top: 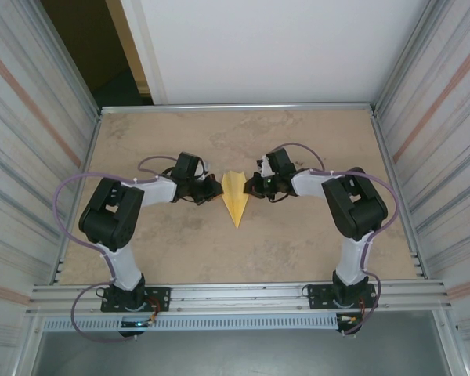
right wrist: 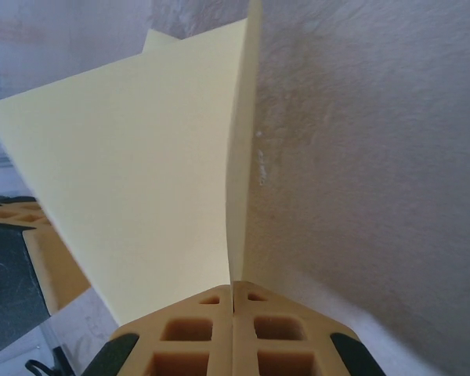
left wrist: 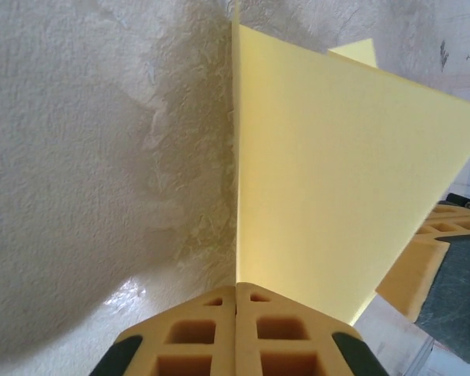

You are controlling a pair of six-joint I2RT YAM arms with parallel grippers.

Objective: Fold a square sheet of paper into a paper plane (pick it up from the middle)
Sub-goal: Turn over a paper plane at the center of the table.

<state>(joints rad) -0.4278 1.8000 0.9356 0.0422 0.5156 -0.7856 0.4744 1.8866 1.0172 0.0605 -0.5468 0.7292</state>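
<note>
The square sheet of paper is folded into a pale yellow paper plane (top: 235,196) at the middle of the table, its point toward the near edge. My left gripper (top: 218,188) is at its left side and my right gripper (top: 251,186) at its right side. In the left wrist view the left gripper (left wrist: 236,287) is shut, with the edge of the raised wing (left wrist: 337,180) running into the seam between its fingers. The right gripper (right wrist: 233,285) is likewise shut on the edge of the other wing (right wrist: 141,180).
The tan tabletop (top: 172,251) is walled by pale striped coverings (top: 31,157) on both sides and a metal rail (top: 235,294) at the near edge. Across the paper, each wrist view catches the other gripper's yellow fingers (left wrist: 427,251) (right wrist: 19,223).
</note>
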